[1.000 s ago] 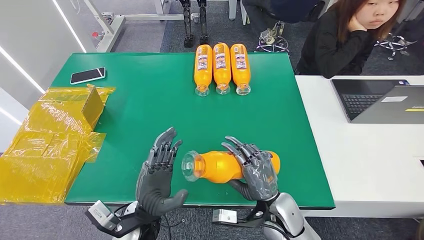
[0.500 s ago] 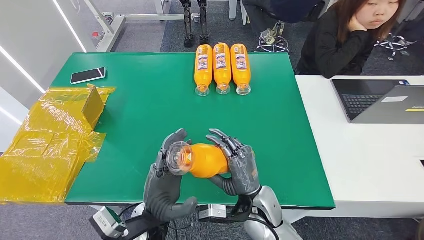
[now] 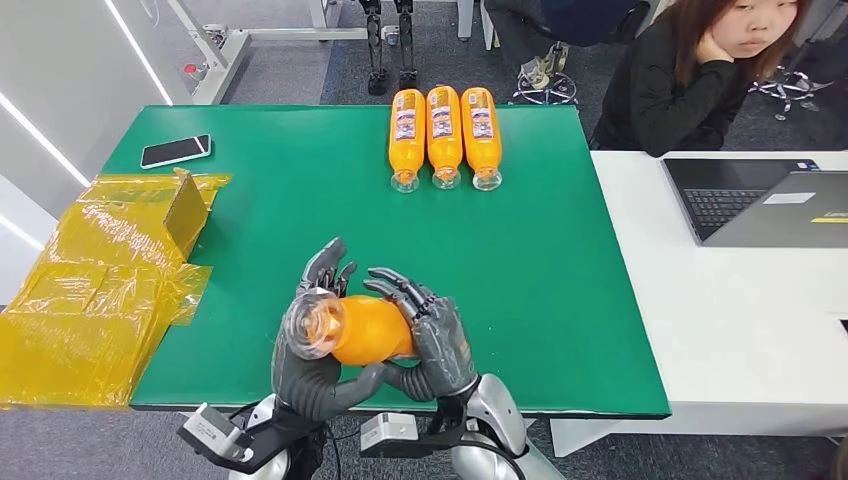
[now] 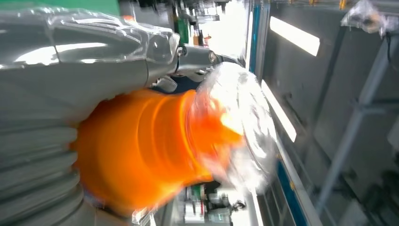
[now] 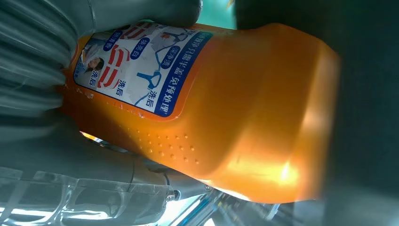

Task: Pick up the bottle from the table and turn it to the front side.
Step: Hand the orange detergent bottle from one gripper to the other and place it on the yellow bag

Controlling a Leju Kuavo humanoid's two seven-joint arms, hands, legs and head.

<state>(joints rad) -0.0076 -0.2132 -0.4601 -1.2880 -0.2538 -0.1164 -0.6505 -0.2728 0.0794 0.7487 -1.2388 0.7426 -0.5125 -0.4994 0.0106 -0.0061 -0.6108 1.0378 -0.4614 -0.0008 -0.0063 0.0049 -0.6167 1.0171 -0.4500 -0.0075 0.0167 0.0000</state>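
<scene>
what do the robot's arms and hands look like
Both hands, left hand and right hand, are dark grey with slim, darker segmented fingers and thick grey thumbs. The forearms are silver, with black cables and small grey boxes at the wrists. Wrist views show a grey ribbed cover.

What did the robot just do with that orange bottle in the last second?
The bottle, already held up off the green table, moved left toward the robot. The left hand, open before, now grips it alongside the right hand. The three bottles, phone and laptop stayed put.
</scene>
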